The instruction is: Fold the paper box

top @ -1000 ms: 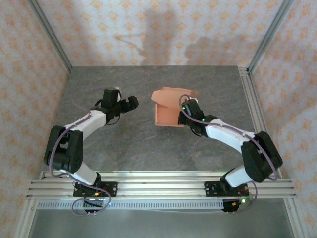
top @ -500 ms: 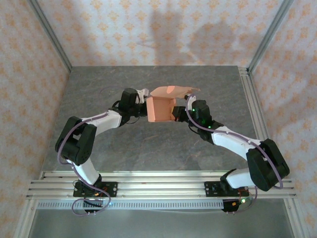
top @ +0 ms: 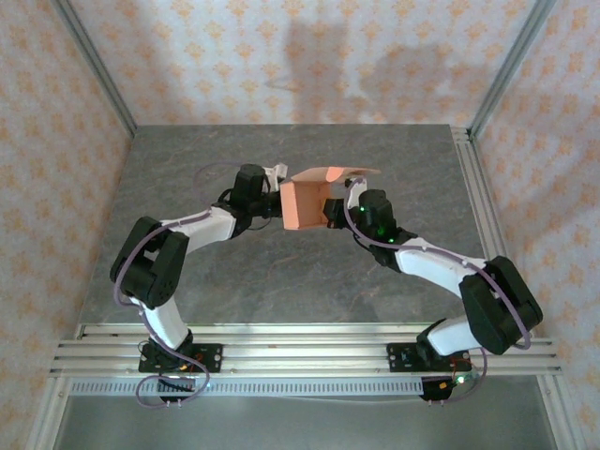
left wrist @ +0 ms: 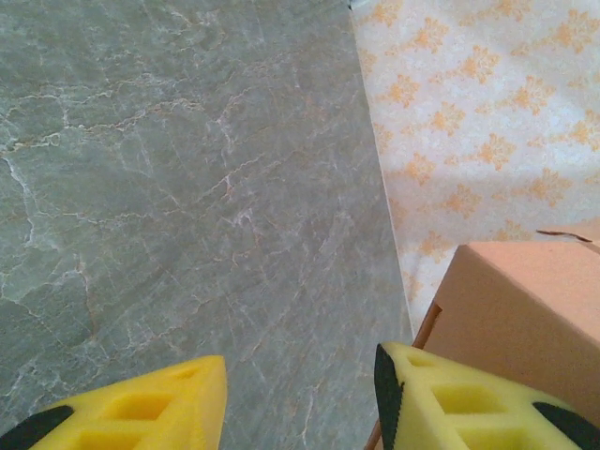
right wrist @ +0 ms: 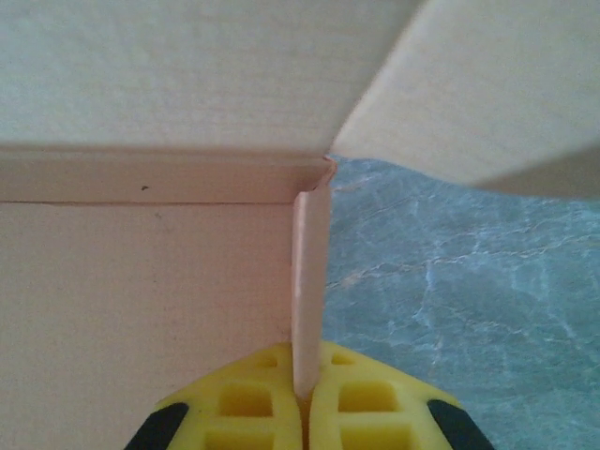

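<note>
Paper box part-folded, pinched on one side and being steadied on the other

The paper box stands near the middle of the table, between the two grippers, its walls up and its lid flap standing open above it; whether it rests on the table or is lifted I cannot tell; the right gripper is clenched on one thin upright wall, the card edge caught between its yellow pads; the left gripper has its jaws apart with only table between them, one finger just beside the box's outer side; the step in hand looks like bracing the body so the lid can be closed; the next move likely calls for pressing the flap down without buckling the thin card; the card is plain, and no brand, label or writing can be read anywhere.
</note>
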Available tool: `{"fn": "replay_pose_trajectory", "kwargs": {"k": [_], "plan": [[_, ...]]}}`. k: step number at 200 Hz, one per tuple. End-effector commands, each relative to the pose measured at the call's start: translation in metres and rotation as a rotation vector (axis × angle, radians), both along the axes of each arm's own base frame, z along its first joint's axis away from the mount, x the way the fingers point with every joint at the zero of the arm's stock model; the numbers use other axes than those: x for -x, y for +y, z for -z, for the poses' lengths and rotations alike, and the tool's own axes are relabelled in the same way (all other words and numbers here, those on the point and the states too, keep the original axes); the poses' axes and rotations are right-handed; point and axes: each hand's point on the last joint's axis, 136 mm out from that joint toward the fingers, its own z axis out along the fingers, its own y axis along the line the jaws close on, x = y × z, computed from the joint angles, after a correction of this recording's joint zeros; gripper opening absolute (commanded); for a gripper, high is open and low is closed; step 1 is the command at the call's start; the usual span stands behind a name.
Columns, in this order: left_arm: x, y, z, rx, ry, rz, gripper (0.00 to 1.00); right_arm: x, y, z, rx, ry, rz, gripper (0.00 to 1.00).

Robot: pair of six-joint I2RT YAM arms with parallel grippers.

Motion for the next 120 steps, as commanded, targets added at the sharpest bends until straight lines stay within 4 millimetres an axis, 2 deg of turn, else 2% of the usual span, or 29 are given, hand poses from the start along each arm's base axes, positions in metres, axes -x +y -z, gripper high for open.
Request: {"fn": "replay_pose_trajectory", "kwargs": {"k": [1, 22, 51, 92, 120], "plan": [[-0.005, -0.031, -0.056, 0.141, -0.107, 0.056, 0.46, 0.008, 0.021, 0.01, 0.125, -0.03, -0.071, 0.04], [-0.007, -0.033, -0.062, 0.161, -0.102, 0.052, 0.46, 0.008, 0.025, 0.024, 0.254, -0.03, -0.072, 0.04], [-0.009, -0.036, -0.072, 0.173, -0.112, 0.055, 0.47, 0.004, 0.029, 0.035, 0.341, -0.024, -0.057, 0.04], [-0.01, -0.036, -0.081, 0.192, -0.12, 0.042, 0.47, -0.003, 0.031, 0.041, 0.471, -0.036, -0.014, 0.03], [-0.011, -0.025, -0.06, 0.088, -0.106, 0.014, 0.5, -0.006, 0.016, 0.027, 0.472, -0.072, 0.068, 0.0]]}}
